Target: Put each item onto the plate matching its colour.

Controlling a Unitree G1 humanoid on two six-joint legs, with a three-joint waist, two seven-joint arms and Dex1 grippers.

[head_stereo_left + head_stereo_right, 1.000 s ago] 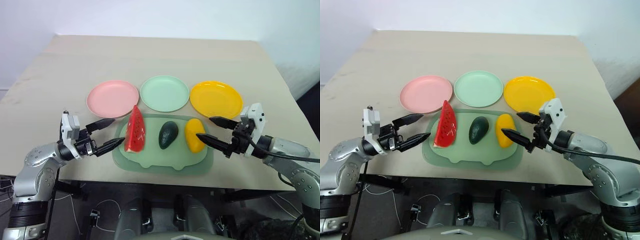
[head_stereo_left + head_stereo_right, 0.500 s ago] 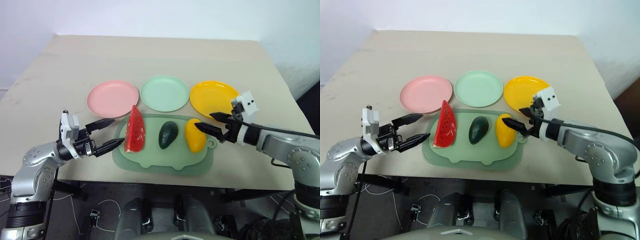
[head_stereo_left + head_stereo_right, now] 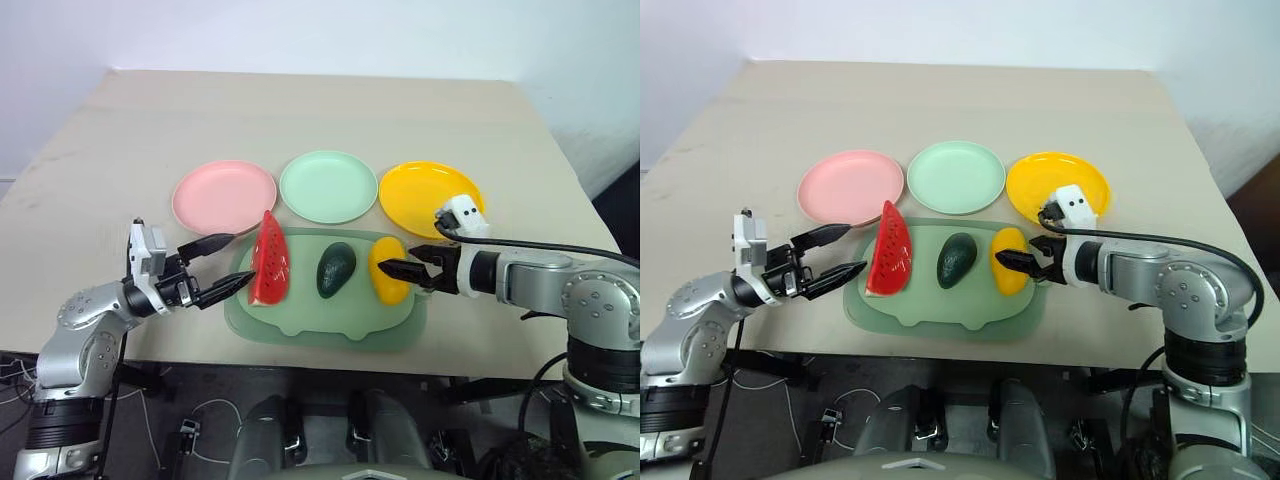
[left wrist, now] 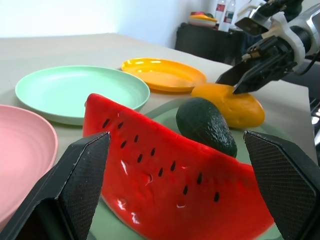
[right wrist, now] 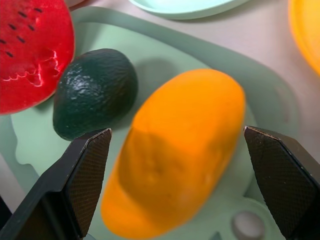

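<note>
Two hands are in your view, both with fingers spread wide and holding nothing. Your right hand (image 3: 400,263) sits over the right edge of the pale green mat (image 3: 330,325), its fingers straddling the yellow fruit (image 3: 388,270); whether they touch it cannot be told. Your left hand (image 3: 225,265) hovers level just beside the mat's left edge, fingers pointing at the watermelon wedge (image 3: 269,260) but apart from it.

On the mat, the wedge, the avocado (image 3: 337,269) and the yellow fruit lie in a row, near one another without touching. The avocado lies just beside the yellow fruit on the side toward the wedge.

Beyond the mat, three plates stand in a row: the pink plate (image 3: 225,196) behind the wedge, the mint plate (image 3: 329,186) behind the avocado, the yellow plate (image 3: 431,198) behind the yellow fruit. All three plates are bare.

Past the plates, the surface (image 3: 300,110) runs open to its far edge. Its near edge lies close below the mat.
</note>
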